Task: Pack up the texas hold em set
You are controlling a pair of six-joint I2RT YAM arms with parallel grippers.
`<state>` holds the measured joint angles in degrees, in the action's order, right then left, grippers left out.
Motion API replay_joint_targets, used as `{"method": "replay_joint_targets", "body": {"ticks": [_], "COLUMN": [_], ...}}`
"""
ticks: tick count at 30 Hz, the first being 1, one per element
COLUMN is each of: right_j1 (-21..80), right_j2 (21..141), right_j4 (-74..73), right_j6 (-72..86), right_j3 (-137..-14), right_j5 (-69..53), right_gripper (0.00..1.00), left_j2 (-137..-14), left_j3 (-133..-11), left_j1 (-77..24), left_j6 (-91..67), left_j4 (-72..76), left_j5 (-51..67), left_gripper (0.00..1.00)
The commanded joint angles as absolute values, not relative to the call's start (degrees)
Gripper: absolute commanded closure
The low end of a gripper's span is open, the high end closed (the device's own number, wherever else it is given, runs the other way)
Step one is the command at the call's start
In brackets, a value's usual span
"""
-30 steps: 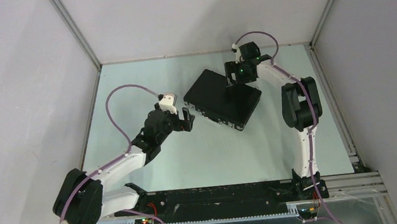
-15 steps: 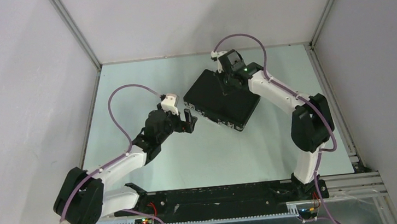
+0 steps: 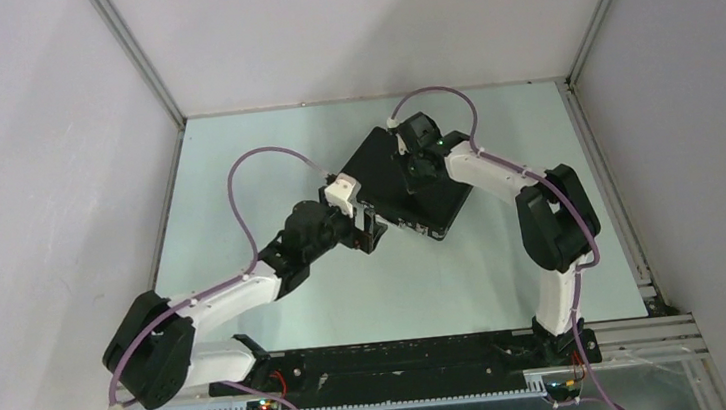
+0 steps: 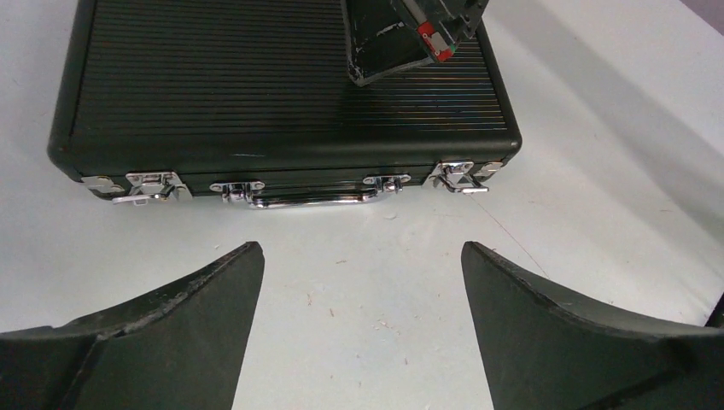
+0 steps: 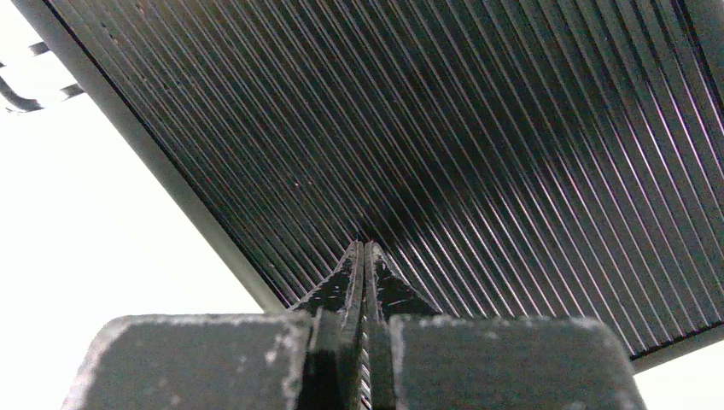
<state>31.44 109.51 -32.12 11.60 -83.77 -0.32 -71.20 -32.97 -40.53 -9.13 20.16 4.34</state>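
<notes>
Right tool (image 5: 364, 243): fingers pressed together, gripping nothing, tips down on the ribbed lid of the briefcase (image 4: 256, 85).
Left tool (image 4: 363, 256): fingers spread apart, empty, low over the desk (image 3: 235, 167), just in front of the briefcase's handle side.
Desk: pale; carries the briefcase toward its far middle.
Briefcase: black, lid down, lying flat, turned at an angle.
Handle (image 4: 312, 198): silver, folded against the front wall.
Latches (image 4: 149, 184): 2, silver, 1 near each front corner.
</notes>
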Motion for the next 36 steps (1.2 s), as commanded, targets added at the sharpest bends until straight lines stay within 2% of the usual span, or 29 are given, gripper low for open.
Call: {"method": "replay_joint_targets", "body": {"ticks": [1,5,8,11,15,17,19,20,21,22,24,26,36], "right_j1": [32.1,32.1,32.0,32.2,32.5,32.3,31.6,31.2,30.7,30.5,30.1,29.9,28.7], "right_j2": [112.2,111.1,108.9,106.6,102.8,100.6,99.8,100.0,100.8,101.3,102.2,102.4,102.1], "right_j4": [-36.0,-35.8,-35.7,-36.0,-35.8,-34.7,-33.8,-33.4,-33.2,-33.1,-32.3,-31.5,-30.9], "right_j6": [12.8,13.2,13.3,13.9,14.8,15.3,15.5,15.6,15.7,15.8,16.3,16.9,17.1], "right_j3": [-79.8,-78.7,-79.0,-79.0,-76.2,-73.3,-72.2,-71.8,-71.6,-71.5,-70.7,-69.7,-68.6], "right_j5": [1.4,1.0,-0.8,-1.6,-0.1,-0.3,-2.7,-3.9,-6.2,-7.2,-8.8,-9.1,-9.6], "right_gripper": [1.0,1.0,1.0,1.0,1.0,1.0,1.0,1.0,1.0,1.0,1.0,1.0,1.0], "left_j2": [-73.5,-75.8,-77.0,-79.8,-83.2,-84.7,-86.2,-86.7,-88.0,-88.6,-90.9,-93.0,-102.6], "left_j3": [-35.9,-38.6,-39.2,-43.0,-47.1,-47.9,-48.1,-48.1,-48.2,-48.5,-49.6,-51.0,-53.6], "left_j1": [-41.1,-42.2,-42.0,-41.7,-41.7,-42.1,-42.8,-43.3,-44.1,-44.6,-45.9,-46.7,-48.1], "left_j6": [-9.7,-14.2,-17.7,-18.4,-18.3,-19.0,-19.9,-20.2,-21.0,-21.3,-22.6,-23.6,-27.6], "left_j4": [22.1,21.9,22.0,19.2,16.0,16.5,18.1,19.6,21.1,21.7,22.4,22.8,21.5], "left_j5": [5.3,2.9,-2.3,-2.5,2.1,4.7,7.3,8.7,9.6,9.9,10.6,11.4,13.1], "left_gripper": [0.1,0.15,0.14,0.14,0.2,0.28,0.45,0.59,0.66,0.79,0.93,0.99,1.0]}}
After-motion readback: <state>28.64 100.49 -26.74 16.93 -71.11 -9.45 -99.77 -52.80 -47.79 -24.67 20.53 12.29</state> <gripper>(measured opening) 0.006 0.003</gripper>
